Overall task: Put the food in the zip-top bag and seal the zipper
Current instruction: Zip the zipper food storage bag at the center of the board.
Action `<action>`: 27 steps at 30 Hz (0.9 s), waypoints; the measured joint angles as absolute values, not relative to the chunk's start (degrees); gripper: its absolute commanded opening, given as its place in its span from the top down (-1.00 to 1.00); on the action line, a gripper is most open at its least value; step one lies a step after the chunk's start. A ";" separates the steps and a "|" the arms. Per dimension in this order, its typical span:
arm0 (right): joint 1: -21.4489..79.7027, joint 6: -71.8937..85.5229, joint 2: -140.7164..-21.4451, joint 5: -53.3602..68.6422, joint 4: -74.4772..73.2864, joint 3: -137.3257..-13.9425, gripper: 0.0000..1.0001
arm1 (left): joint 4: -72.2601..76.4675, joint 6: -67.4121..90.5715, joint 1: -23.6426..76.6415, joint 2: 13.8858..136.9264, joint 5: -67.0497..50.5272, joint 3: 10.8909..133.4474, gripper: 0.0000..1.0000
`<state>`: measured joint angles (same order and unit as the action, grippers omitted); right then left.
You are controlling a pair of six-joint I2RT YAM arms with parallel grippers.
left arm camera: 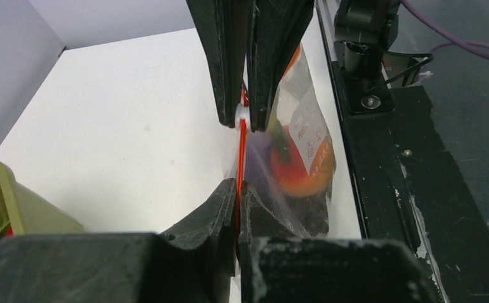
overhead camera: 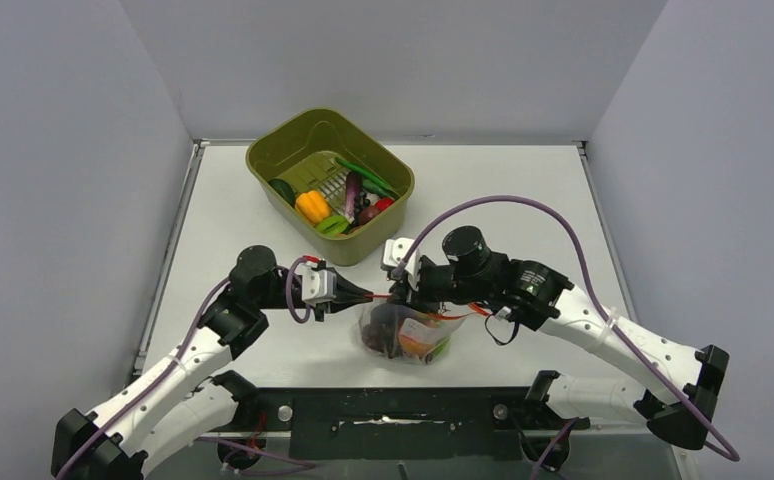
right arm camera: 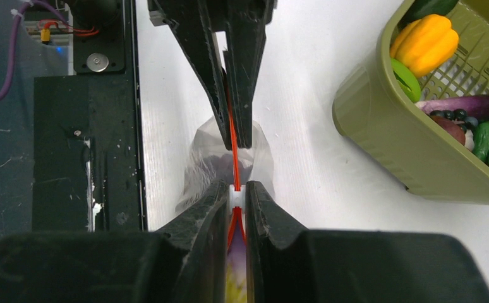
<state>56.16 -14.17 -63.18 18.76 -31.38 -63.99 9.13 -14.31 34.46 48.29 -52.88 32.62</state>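
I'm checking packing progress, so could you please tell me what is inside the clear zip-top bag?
Through the zip-top bag an orange round fruit and dark purple food show; whatever lies beneath them is covered.

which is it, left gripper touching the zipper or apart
Touching. The left wrist view shows the left gripper shut on the zipper, the red-orange strip pinched in its jaws with no gap.
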 measured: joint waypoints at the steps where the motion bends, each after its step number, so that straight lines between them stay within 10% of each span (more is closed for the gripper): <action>1: 55.64 -14.09 -62.89 18.81 -31.64 -63.99 1.00 | 8.40 -14.74 34.44 47.92 -52.27 32.73 1.00; 27: 49.89 -12.32 -51.64 14.55 -41.95 -63.20 1.00 | -6.85 -20.97 33.32 40.66 -43.77 37.45 1.00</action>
<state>49.89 -12.32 -51.64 14.55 -41.95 -63.20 -6.85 -20.97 33.32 40.66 -43.77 37.45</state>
